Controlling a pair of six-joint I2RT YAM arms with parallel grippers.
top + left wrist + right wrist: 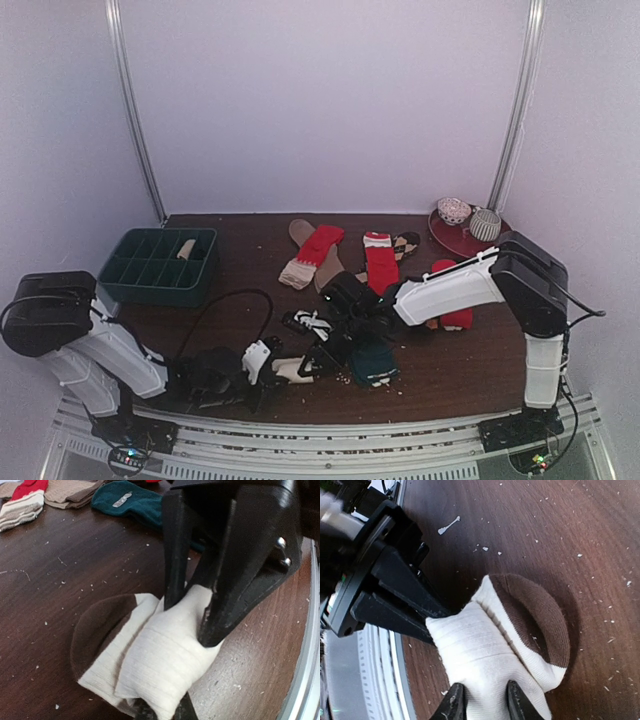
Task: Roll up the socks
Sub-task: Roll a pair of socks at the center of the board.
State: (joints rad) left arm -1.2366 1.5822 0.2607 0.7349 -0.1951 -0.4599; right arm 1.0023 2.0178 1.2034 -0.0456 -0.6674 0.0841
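While the cream sock (150, 665) lies bunched near the front edge of the desk (60, 580), the left jaws pinch one end tight, and the right jaws straddle the other end, a little apart, grip unclear.

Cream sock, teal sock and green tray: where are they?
cream sock (160, 655): left wrist view, its ribbed folded middle.
teal sock (140, 505): left wrist view, beside its white mark.
green tray (150, 292): top view, its front wall.

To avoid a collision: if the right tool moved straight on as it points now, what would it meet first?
The cream sock, right at the right tool's tips; the left tool, shut on that sock, seems just beside that line.
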